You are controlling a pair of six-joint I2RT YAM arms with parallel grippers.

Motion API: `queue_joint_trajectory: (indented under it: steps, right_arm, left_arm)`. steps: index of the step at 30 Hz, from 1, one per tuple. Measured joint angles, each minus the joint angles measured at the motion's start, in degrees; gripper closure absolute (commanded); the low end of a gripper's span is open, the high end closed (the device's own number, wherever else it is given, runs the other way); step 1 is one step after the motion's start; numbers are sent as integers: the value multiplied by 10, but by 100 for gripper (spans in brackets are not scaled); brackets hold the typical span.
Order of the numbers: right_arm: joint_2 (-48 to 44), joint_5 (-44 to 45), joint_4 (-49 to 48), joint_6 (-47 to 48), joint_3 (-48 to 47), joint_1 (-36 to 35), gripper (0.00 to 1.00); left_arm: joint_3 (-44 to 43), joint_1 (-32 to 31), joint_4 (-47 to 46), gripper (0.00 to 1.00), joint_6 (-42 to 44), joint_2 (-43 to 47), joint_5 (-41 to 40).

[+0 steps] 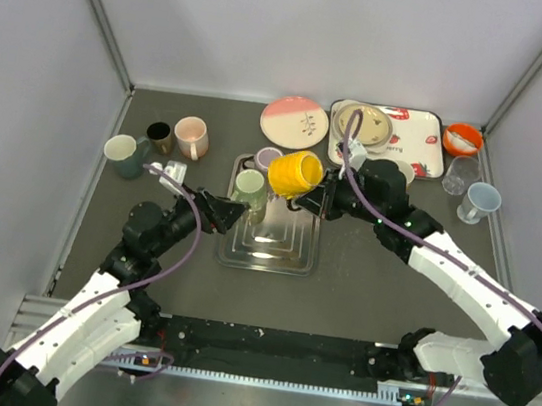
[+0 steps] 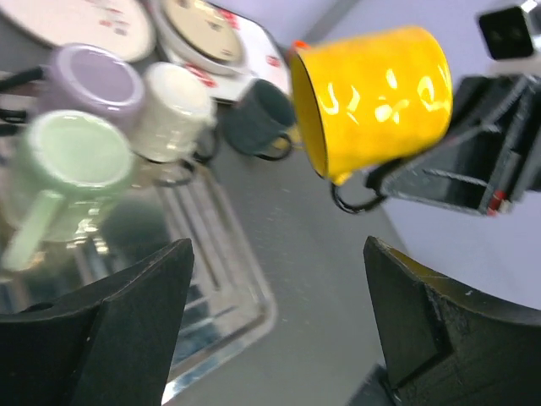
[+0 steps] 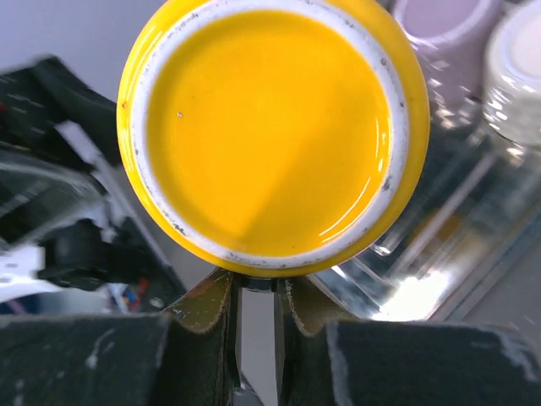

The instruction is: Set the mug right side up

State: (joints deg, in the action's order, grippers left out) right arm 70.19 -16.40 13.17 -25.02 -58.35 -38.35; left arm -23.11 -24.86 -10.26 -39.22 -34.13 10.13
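Yellow and glossy, the mug hangs in the air over the far edge of the metal tray. It is about midway between the left and right edges of the desk and nearer the far edge than the near one.

From the top view I see it lying on its side, long axis roughly level and running left to right across the desk, one end toward each arm.

The right wrist view gives me what the top cannot: a flat round end, yellow inside a white ring flecked with dark specks, facing that camera square on. I take it for the base but cannot be sure. Just below it the right fingers are pinched narrow on the mug's dark handle.

The left wrist view shows the other end, a thin rim edge turned toward the left arm. The handle loop sits under the body, and bright reflections run along the wall. The left fingers stand wide apart with nothing between them, clear of the mug.

That view also catches, blurred, a pale green mug, a lilac mug and a cream mug. I cannot pick out the cream mug from above.
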Motion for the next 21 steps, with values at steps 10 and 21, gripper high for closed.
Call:
queue_joint_trajectory:
  steps: [10, 21]
  right_arm:
    - [7, -191, -363, -244, 67, 24, 100]
    - [34, -262, -517, -350, 104, 24, 100]
  left_arm:
    - [3, 0, -166, 15, -93, -55, 163]
    - [3, 0, -306, 15, -176, -109, 215]
